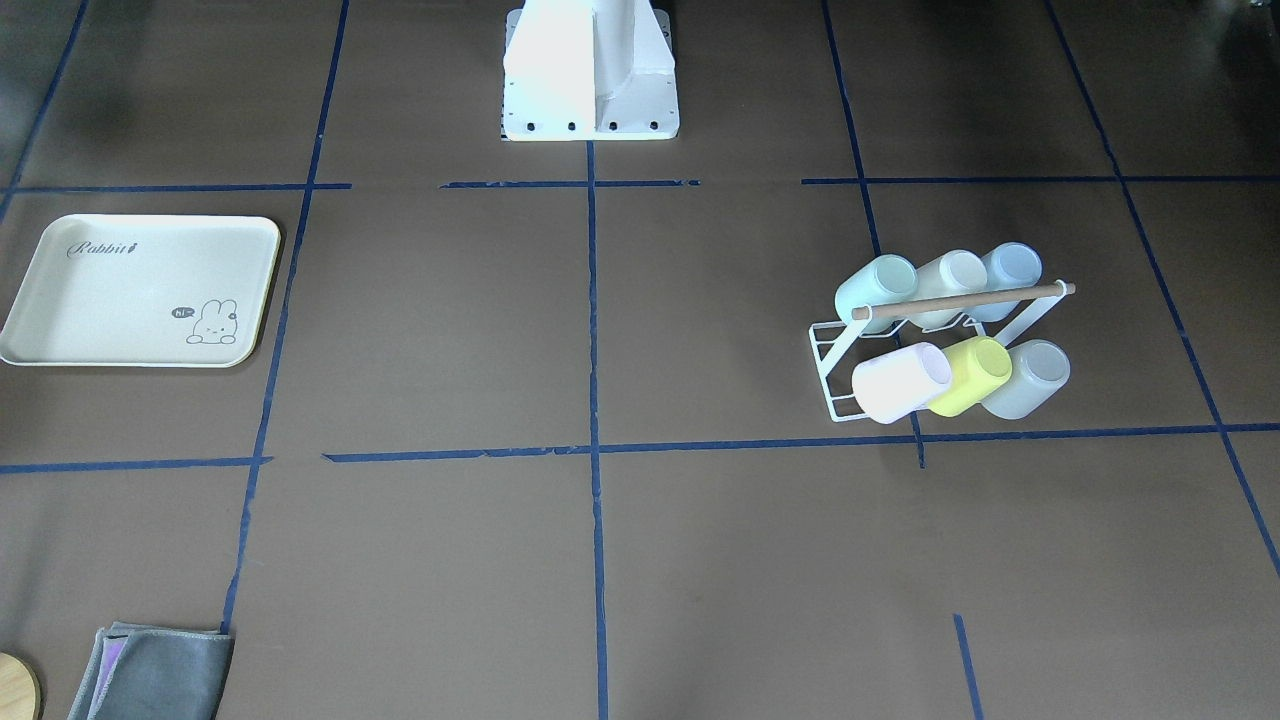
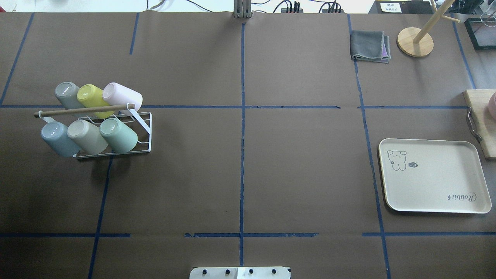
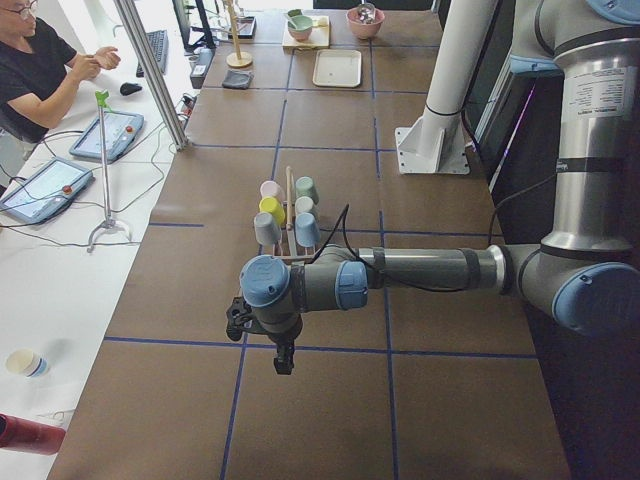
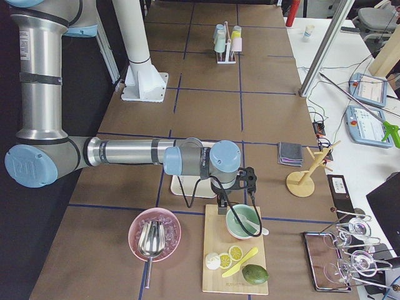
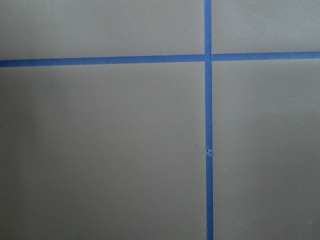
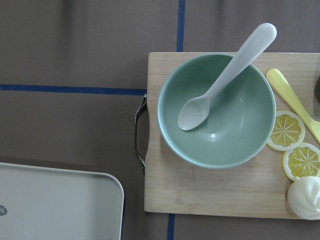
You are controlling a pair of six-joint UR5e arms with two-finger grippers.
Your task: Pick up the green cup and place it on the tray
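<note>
Table [image 2: 248, 174]: we see brown paper ruled into squares by blue tape, with the task's things at opposite ends of it.
Step in hand: we judge the task not yet begun; nothing is lifted and neither arm is near the rack.
Left arm [image 3: 420, 270]: it reaches out level over bare table near the left end, short of the rack; its wrist view shows only paper and a tape crossing.
Right arm [image 4: 125, 152]: it reaches out over the right end, above a wooden board with a green bowl [image 6: 216, 110] and spoon.
Tray [image 2: 434, 176]: cream, rectangular with rounded corners and a raised rim, it lies flat and bare near the right edge of the table.
Rack [image 2: 116, 133]: white wire with a wooden rod, near the left edge, carrying six cups tipped on their sides in two rows.
Green cup [image 2: 118, 135]: pale mint, smooth, no handle; it sits at the end of the row nearer the robot, on the end toward the table's middle, touching a beige cup.
Next move: we judge the left arm, being nearer, must travel to the rack and slide this cup off its peg without knocking the beige neighbour.
Jaws: both grippers show only in the side views, so we cannot tell how either pair stands.
</note>
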